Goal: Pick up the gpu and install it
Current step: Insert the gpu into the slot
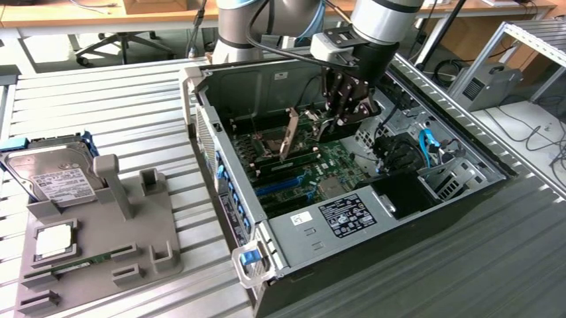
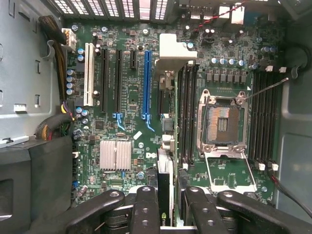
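Note:
My gripper (image 1: pixel 340 118) reaches down into the open computer case (image 1: pixel 292 228) and is shut on the gpu (image 1: pixel 288 136). The card hangs upright on its edge above the motherboard (image 1: pixel 332 162). In the wrist view the gpu (image 2: pixel 164 187) shows edge-on between my black fingers (image 2: pixel 146 207), and its silver bracket (image 2: pixel 173 51) sits at the far end by the case's rear slots. My gripper (image 2: pixel 170 207) holds the card just beside the long blue slot (image 2: pixel 146 83), running parallel to it. I cannot tell whether the card's lower edge touches the board.
A grey fixture (image 1: pixel 106 232) beside the case, at the exterior view's left, holds a hard drive (image 1: pixel 53 175), a processor (image 1: pixel 55 240) and a memory stick (image 1: pixel 84 264). On the board are an open CPU socket (image 2: pixel 222 122), a silver heatsink (image 2: pixel 115 155) and cable bundles (image 2: pixel 56 122).

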